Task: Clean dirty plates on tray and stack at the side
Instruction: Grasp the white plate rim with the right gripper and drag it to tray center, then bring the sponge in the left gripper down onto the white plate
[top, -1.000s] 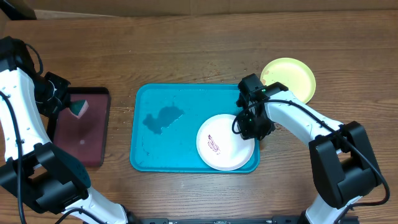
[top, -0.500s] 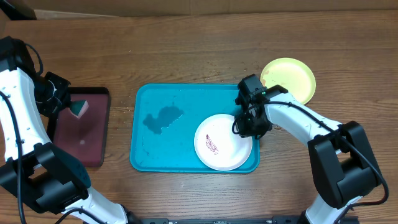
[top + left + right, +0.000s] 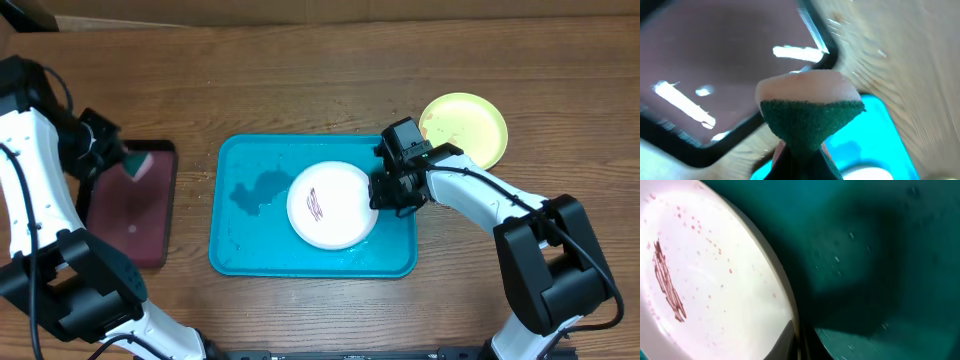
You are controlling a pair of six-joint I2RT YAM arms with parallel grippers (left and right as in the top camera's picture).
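The white plate [image 3: 332, 205] with a reddish-brown smear lies in the middle of the turquoise tray [image 3: 250, 245]. My right gripper [image 3: 383, 192] is shut on the plate's right rim; the right wrist view shows the plate [image 3: 710, 280] pinched at its edge by the gripper [image 3: 799, 342] over the wet tray [image 3: 880, 255]. The lime green plate [image 3: 466, 127] sits on the table right of the tray. The light blue plate is out of view. My left gripper [image 3: 118, 160] is shut on a green-and-pink sponge [image 3: 810, 107] above the maroon tray's far edge.
The dark maroon black-rimmed tray [image 3: 130, 215] lies left of the turquoise tray. A wet patch [image 3: 262, 188] darkens the turquoise tray's left part. A cardboard edge runs along the table's far side.
My right gripper has dragged the white plate left from the tray's right front corner to its middle. My left gripper has kept hold of the sponge and shifted slightly right.
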